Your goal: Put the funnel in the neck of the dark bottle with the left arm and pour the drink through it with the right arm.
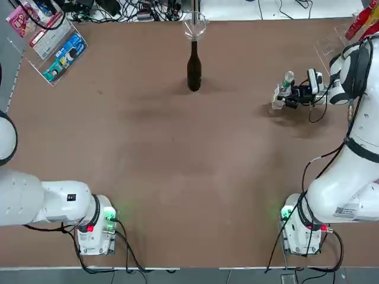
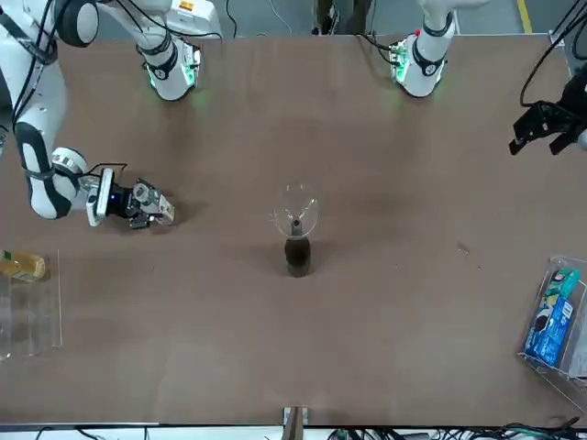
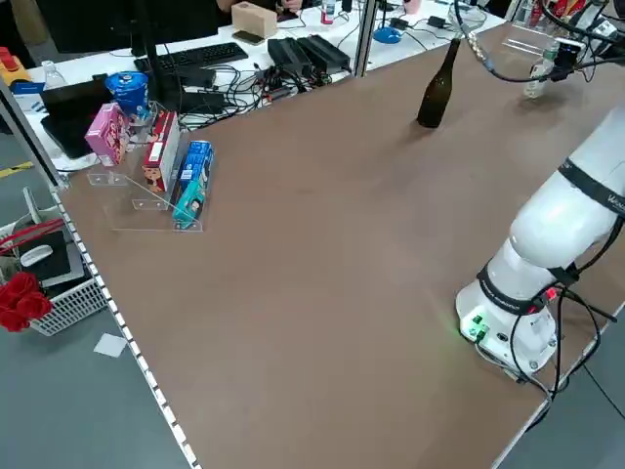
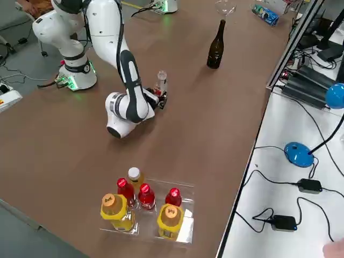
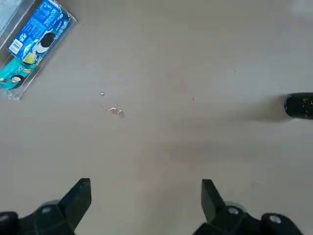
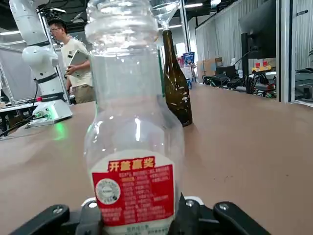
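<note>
The dark bottle stands upright at the far middle of the table, and the clear funnel sits in its neck. To its right, my right gripper is shut on the drink, a small clear plastic bottle with a red-and-white label, held upright low at the table. The right wrist view shows the dark bottle and funnel beyond the drink. My left gripper hangs open and empty at the table's left edge, far from the bottle; its fingers stand wide apart.
A clear stand with blue snack packets sits at the far left corner. A tray of red and yellow bottles stands at the right edge behind my right arm. Beyond the table, a person stands by my left arm. Cables and a desk lie past the far edge.
</note>
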`<action>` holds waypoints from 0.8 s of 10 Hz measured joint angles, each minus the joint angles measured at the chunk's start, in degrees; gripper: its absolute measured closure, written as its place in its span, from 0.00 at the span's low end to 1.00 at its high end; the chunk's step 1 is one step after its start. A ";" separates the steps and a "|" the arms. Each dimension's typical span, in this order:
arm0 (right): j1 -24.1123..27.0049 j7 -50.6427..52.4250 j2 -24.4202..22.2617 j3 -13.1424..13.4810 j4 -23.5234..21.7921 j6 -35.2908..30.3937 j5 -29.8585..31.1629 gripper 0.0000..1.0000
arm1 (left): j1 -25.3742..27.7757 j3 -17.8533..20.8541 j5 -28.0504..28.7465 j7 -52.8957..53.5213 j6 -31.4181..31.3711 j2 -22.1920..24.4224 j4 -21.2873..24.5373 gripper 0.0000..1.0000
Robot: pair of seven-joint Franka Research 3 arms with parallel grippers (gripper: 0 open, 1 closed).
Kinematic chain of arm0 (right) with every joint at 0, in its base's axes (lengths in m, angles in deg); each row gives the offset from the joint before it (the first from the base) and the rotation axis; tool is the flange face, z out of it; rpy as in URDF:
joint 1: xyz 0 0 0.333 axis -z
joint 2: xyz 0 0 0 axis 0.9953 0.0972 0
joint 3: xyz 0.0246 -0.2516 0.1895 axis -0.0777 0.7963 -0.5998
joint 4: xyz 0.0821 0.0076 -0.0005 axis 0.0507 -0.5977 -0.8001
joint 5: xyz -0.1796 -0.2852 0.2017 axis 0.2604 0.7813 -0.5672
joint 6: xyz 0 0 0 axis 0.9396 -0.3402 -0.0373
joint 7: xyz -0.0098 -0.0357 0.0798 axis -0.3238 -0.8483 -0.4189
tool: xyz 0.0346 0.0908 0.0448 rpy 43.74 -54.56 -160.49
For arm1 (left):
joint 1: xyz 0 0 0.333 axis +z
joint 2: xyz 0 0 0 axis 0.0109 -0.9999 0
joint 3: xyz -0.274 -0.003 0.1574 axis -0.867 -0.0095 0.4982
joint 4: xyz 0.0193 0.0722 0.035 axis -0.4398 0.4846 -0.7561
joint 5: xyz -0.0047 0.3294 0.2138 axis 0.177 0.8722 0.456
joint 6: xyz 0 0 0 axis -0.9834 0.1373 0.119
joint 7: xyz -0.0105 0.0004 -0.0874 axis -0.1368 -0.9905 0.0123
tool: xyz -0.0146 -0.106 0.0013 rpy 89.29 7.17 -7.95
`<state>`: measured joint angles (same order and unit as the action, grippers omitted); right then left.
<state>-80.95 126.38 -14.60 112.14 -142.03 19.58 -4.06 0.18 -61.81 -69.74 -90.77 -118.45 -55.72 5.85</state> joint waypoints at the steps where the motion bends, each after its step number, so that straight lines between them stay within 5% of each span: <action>1: -0.04 0.03 0.40 -0.01 -0.03 0.01 -0.26 0.58 | -0.39 0.02 0.00 -0.08 1.76 -1.38 -2.46 0.01; 7: -0.24 0.48 2.77 -0.04 -0.07 0.04 -1.51 0.57 | -2.51 0.75 4.34 -1.04 2.68 -5.50 -5.24 0.04; 8: -0.28 0.48 2.91 -0.04 -0.07 0.04 -1.52 0.51 | -2.54 0.75 4.74 -1.03 2.68 -6.02 -5.57 0.03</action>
<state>-81.22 126.85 -11.69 112.10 -142.10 19.62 -5.58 -2.37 -61.06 -65.01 -91.80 -115.78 -61.73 0.29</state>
